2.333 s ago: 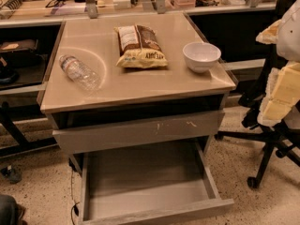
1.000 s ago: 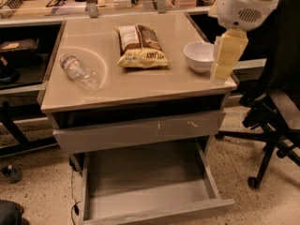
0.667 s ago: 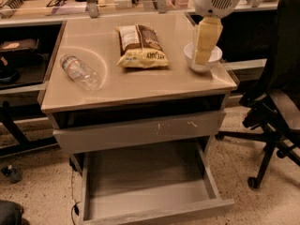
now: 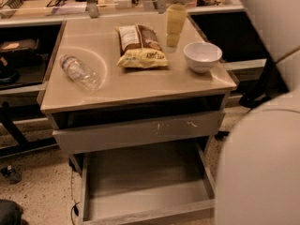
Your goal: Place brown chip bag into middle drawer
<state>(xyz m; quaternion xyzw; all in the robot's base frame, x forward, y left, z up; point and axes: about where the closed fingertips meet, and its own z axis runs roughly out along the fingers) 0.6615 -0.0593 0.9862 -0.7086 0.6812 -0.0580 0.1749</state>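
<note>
The brown chip bag [image 4: 140, 46] lies flat on the tabletop toward the back, its pale yellow end facing the front. My gripper [image 4: 173, 40] hangs from the top of the camera view, just right of the bag's far end and left of the white bowl [image 4: 202, 56]. It is above the table and holds nothing that I can see. The middle drawer [image 4: 145, 172] is pulled open under the table, low in the view, and its grey floor is bare.
A clear plastic bottle [image 4: 80, 72] lies on its side at the table's left. A shut drawer front with pale scratch marks [image 4: 140, 131] sits above the open drawer. My white arm [image 4: 262, 163] fills the right side. Cluttered desks stand behind.
The gripper has swung in from the right, passed over the bowl, and now hangs next to the chip bag's right edge. The arm's body now covers the right of the view.
</note>
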